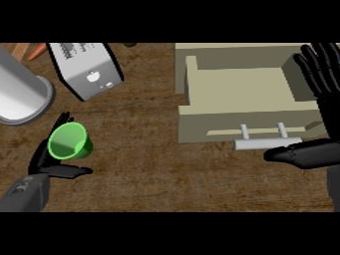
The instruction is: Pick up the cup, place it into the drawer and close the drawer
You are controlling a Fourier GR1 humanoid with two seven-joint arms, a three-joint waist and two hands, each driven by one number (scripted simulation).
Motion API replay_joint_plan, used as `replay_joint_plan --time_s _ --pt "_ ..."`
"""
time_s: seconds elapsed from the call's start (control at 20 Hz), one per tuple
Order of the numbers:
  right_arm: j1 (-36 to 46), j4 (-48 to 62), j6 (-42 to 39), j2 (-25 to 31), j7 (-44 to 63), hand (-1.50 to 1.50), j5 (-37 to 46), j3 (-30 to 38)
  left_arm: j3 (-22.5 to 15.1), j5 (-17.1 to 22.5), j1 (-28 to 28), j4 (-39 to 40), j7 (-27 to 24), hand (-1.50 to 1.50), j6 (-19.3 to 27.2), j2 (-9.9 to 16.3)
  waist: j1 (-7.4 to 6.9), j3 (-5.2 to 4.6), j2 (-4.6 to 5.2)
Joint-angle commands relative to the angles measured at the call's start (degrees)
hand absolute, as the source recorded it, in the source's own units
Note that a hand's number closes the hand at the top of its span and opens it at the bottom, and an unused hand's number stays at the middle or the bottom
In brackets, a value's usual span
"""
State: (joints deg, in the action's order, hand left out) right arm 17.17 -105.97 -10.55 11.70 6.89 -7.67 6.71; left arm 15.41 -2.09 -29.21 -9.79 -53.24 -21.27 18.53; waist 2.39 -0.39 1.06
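Grey left forearm coming in at the lower left corner, its black left hand (49, 167) reaching up around the small bright green plastic cup (71, 141) — fingers (57, 124) behind the cup's far side, thumb (68, 171) below and in front, not yet closed round it. Cup's open mouth turned toward the viewer, over the dark brown wooden counter (150, 169), well left of the drawer. Right hand (327, 124) at the right edge, fingers (324, 69) straight and spread, pointing away, thumb (301, 152) stretched out to the left just beside the drawer's pale grey bar handle (264, 143). Beige open box-shaped drawer (202, 89) pulled out, interior showing, upper right of centre. Large shiny metal cylinder (10, 87) lying at the upper left, near the cup — beside it a silver boxy appliance with a dark face (87, 67), tilted. Small orange object (36, 51) at the top edge, too little in view to identify.
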Motion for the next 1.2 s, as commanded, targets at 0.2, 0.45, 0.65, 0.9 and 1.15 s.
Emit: replay_joint_plan --time_s 0.2,0.45,0.65,0.9,1.15 --pt "-1.8 -0.6 -1.0 1.1 0.0 -1.5 0.6 0.0 -0.3 -0.1 0.8 -4.1 -11.6 1.5 -5.3 -0.7 0.1 -0.05 -0.08" --pt "0.0 -0.6 0.0 0.9 1.9 -1.5 -0.2 0.6 1.2 -0.6 0.4 -5.2 -14.6 1.5 12.6 -3.3 -0.09 0.04 -0.12" --pt "-1.7 -1.0 0.1 -0.4 -0.1 -1.5 0.1 -0.1 5.9 2.7 1.9 -5.7 -16.4 1.5 24.8 -7.5 -0.58 0.15 -0.37" --pt "-2.6 -0.5 -0.8 0.5 -0.1 -1.5 -0.3 0.9 8.0 6.0 -0.8 -7.1 -19.0 1.5 16.8 -12.2 -0.71 0.17 -0.46" --pt "-1.4 -1.1 0.4 0.2 1.4 -1.5 0.3 0.7 4.4 5.1 -4.9 -12.1 -13.5 1.5 9.3 -11.6 -1.96 0.34 -1.12"
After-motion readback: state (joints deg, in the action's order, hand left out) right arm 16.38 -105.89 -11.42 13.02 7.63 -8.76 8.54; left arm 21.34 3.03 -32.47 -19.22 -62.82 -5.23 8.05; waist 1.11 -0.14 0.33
